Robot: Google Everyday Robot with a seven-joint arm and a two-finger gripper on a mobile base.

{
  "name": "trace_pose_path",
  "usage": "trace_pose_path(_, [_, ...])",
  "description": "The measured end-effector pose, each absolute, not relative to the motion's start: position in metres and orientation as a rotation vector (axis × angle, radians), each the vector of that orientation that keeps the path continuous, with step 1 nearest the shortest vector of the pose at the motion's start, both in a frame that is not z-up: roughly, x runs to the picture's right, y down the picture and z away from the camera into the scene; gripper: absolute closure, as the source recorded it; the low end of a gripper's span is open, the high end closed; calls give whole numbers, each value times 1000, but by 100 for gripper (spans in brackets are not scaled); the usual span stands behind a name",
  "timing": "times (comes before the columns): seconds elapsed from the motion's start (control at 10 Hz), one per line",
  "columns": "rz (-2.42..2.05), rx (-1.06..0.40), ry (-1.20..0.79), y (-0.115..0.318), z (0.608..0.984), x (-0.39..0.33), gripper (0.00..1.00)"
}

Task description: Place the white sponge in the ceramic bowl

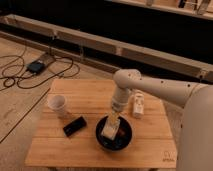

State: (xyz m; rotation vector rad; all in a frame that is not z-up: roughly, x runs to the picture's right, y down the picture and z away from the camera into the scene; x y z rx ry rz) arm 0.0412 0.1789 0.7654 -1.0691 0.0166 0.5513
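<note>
The glossy black ceramic bowl (pixel 123 142) sits on the wooden table, front of centre. My gripper (pixel 113 125) reaches down into the bowl from the white arm above it. It is letting go of the white sponge (pixel 108 131), a cream-white block low inside the bowl, at or just above its bottom. The gripper hides the sponge's upper edge.
A white cup (pixel 56 104) stands at the table's left. A flat black object (pixel 74 125) lies between the cup and the bowl. An upright white bottle (pixel 137 106) stands just right of the arm. The wooden table (pixel 150 150) ends close in front of the bowl. Cables lie on the floor at left.
</note>
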Motion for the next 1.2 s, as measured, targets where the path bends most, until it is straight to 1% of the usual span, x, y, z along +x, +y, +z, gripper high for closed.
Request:
trace_pose_path(0.4, [531, -1068, -13, 172, 761, 36, 20])
trace_pose_path(0.9, [551, -1006, -88, 138, 759, 31, 20])
trace_pose_path(1.2, [549, -1007, -88, 137, 759, 30, 20])
